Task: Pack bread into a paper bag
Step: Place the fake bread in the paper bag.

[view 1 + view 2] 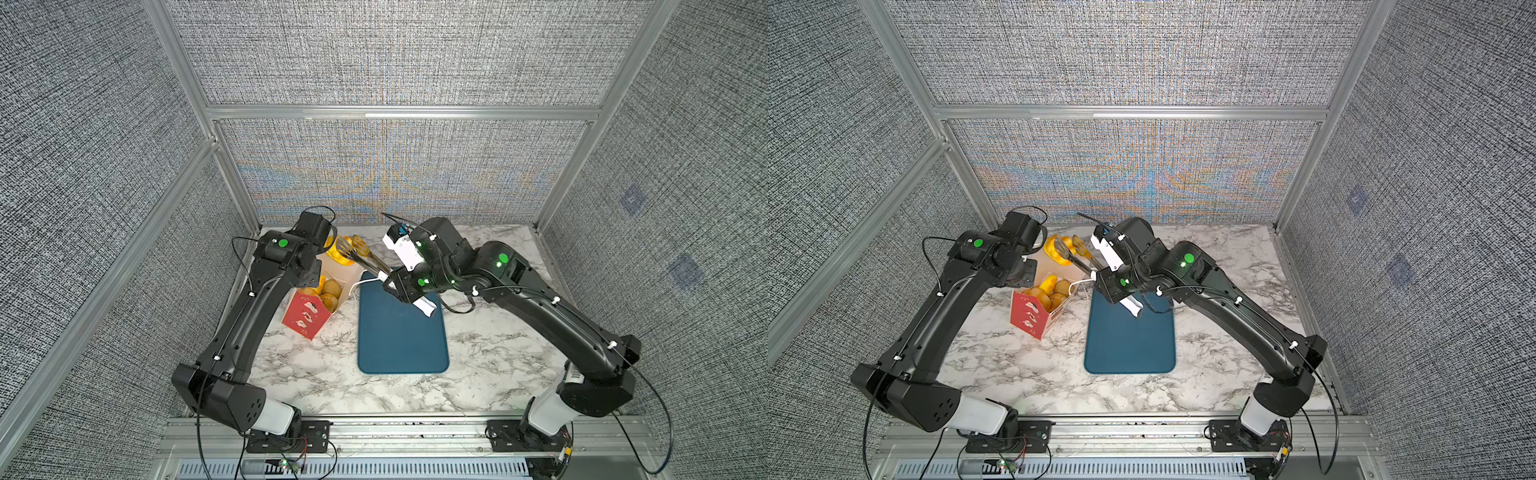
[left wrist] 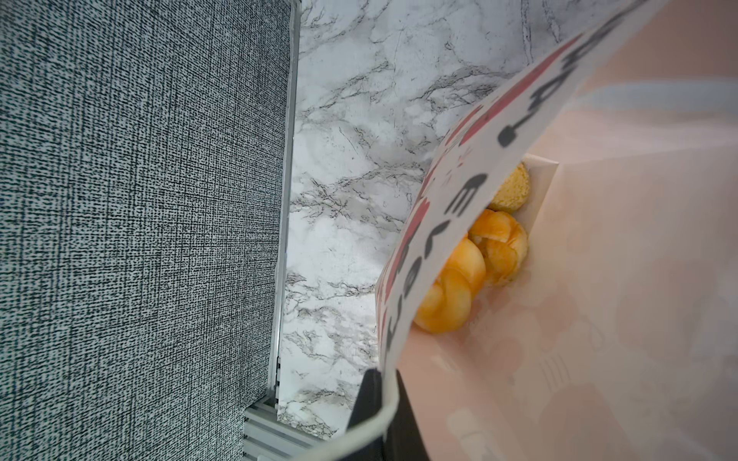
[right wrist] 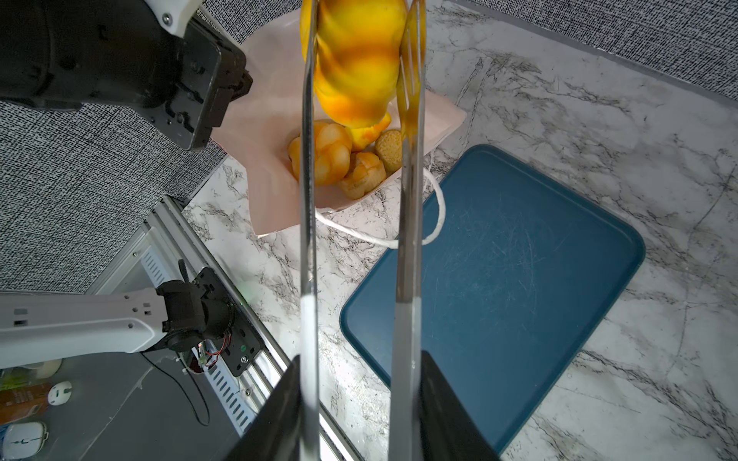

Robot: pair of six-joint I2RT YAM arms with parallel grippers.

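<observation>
paper bag standing open-mouthed on the marble bench, just to your left of the dark blue tray. one white cord handle loops out of the bag and lies over the tray's corner nearest the bag.

your left claw is closed down on the rim of the bag's printed left wall, and the paper edge runs between its black fingers.

your right claw is clamped on a pair of tongs, with one finger pressed against the outside of each metal arm; the two arms stand apart. between the tongs' metal slotted heads sits a ridged, curved croissant, held up over the bag's open mouth.

inside the bag lie the other pieces of bread: a knot roll, a ridged croissant, a round bun and a further golden piece, partly hidden by the held croissant.

in both top views the tongs reach from the right claw toward the bag, past the tray's far corner, and your left arm covers part of the bag's mouth. the left wrist view shows three of the packed pieces partly hidden by the left wall.
</observation>
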